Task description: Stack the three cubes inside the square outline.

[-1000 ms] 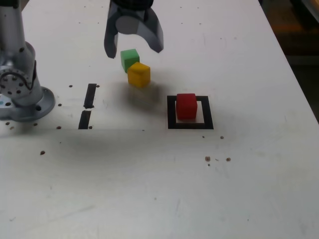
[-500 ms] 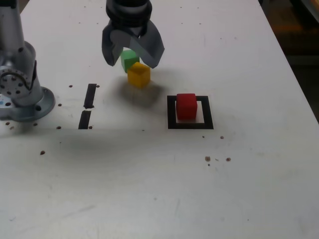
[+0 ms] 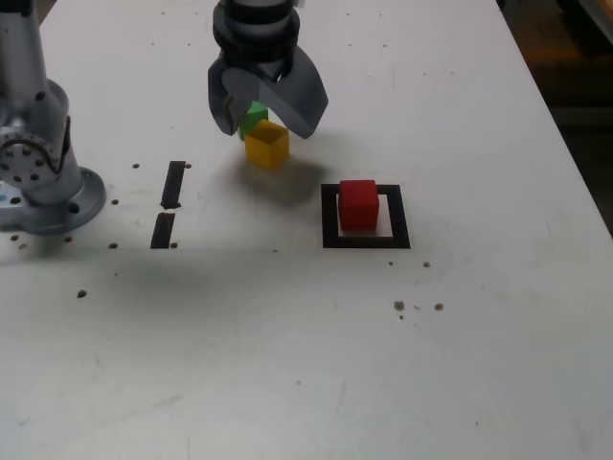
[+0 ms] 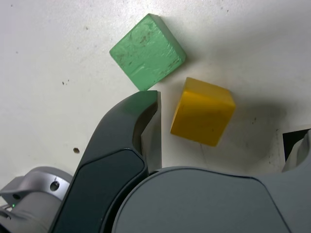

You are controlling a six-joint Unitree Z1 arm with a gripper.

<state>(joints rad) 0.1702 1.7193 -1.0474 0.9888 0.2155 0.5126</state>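
Observation:
My gripper (image 3: 265, 126) is open, its jaws spread wide just above the yellow cube (image 3: 266, 145). In the wrist view the yellow cube (image 4: 202, 118) lies between the fingers, untouched, and one dark finger (image 4: 141, 126) ends close to a corner of the green cube (image 4: 147, 51). The exterior view shows the green cube (image 3: 254, 116) right behind the yellow one, partly hidden by the gripper. The red cube (image 3: 358, 204) sits inside the square outline (image 3: 330, 218), toward the exterior view's right of the gripper.
The arm's grey base (image 3: 38, 168) stands at the exterior view's left. Two short black strips (image 3: 172, 184) (image 3: 163, 230) lie between it and the cubes. Small brown specks (image 3: 399, 306) dot the white table. The table's edge (image 3: 565, 144) runs down the right.
The gripper has come down and a little to the exterior view's right, from above the green cube to over the yellow one. It stayed open. The cubes have not moved.

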